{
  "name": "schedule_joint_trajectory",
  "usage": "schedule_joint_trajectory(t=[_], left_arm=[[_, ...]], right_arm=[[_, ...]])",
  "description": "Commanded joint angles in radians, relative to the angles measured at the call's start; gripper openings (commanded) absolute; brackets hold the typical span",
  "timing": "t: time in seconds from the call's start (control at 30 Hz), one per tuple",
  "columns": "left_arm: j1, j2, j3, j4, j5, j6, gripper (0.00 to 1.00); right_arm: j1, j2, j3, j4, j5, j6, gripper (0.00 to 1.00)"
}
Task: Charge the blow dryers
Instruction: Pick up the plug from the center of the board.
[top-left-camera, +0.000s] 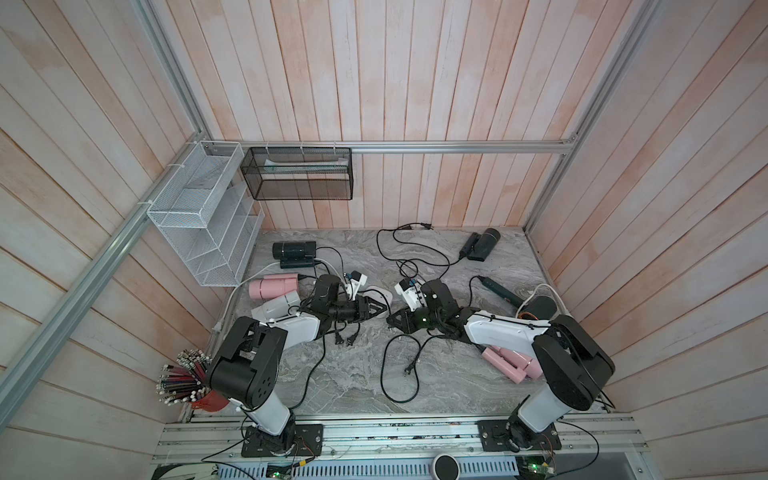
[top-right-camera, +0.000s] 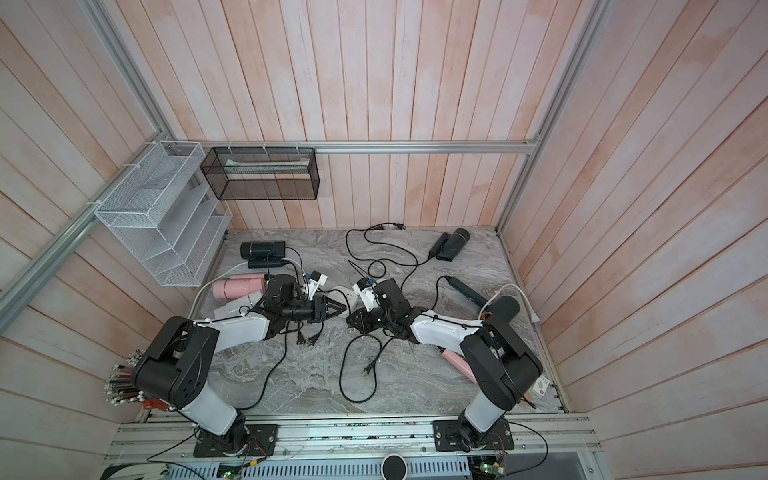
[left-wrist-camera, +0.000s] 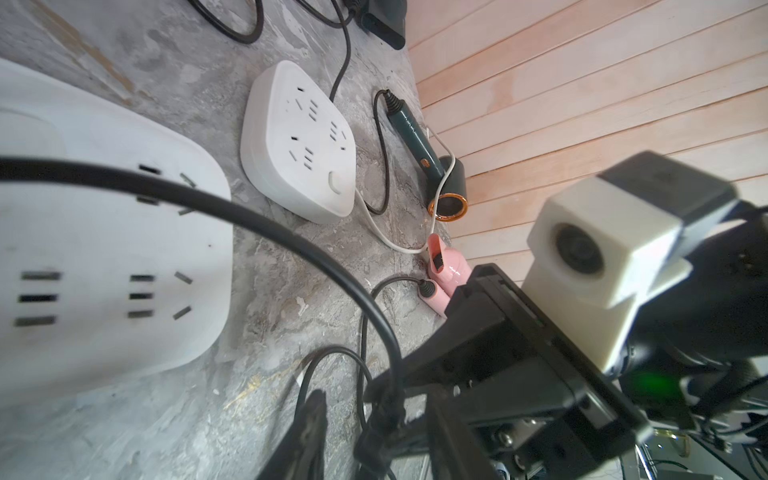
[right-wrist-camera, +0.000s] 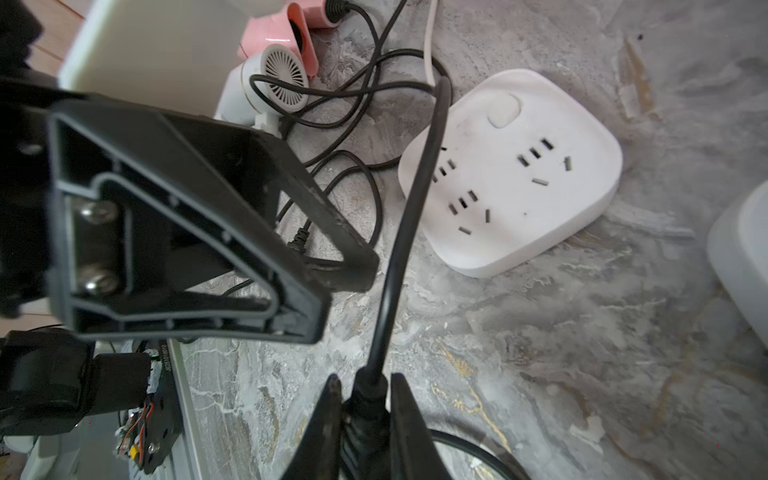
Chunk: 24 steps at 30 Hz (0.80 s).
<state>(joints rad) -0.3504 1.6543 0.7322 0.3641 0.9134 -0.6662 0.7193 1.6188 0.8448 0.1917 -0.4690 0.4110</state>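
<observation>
Right gripper (right-wrist-camera: 365, 382) pinches a black plug (right-wrist-camera: 365, 413) near the white power strip (right-wrist-camera: 515, 174) — left gripper (right-wrist-camera: 336, 301) faces it, fingers part-open, empty. Pink blow dryer (right-wrist-camera: 274, 29) and grey blow dryer (right-wrist-camera: 282, 75) lie near that strip.

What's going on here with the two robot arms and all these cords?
The right gripper has its jaws shut on a black plug, cord trailing away. The left gripper sits close beside it, jaws apart, holding nothing. The white power strip nearby has no plug in it. The blow dryers lie scattered around the table.
</observation>
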Motion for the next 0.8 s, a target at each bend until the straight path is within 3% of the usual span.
schedule_joint_trajectory(t=[0.0,0.33,0.63,0.77], left_arm=[[-0.012,0.017,-0.001,0.106,0.076,-0.009,0.42],[-0.027,0.075,-0.016,0.243,0.088,-0.107,0.33],[-0.042,0.102,-0.019,0.285,0.087,-0.145,0.19],[-0.042,0.093,-0.032,0.292,0.062,-0.168,0.14]], right_arm=[[0.005,-0.023,-0.021,-0.014,-0.063,-0.031,0.18],[0.005,-0.033,-0.038,-0.001,-0.083,-0.034,0.18],[0.005,-0.038,-0.055,0.014,-0.066,-0.025,0.18],[0.005,-0.044,-0.058,0.014,-0.052,-0.017,0.26]])
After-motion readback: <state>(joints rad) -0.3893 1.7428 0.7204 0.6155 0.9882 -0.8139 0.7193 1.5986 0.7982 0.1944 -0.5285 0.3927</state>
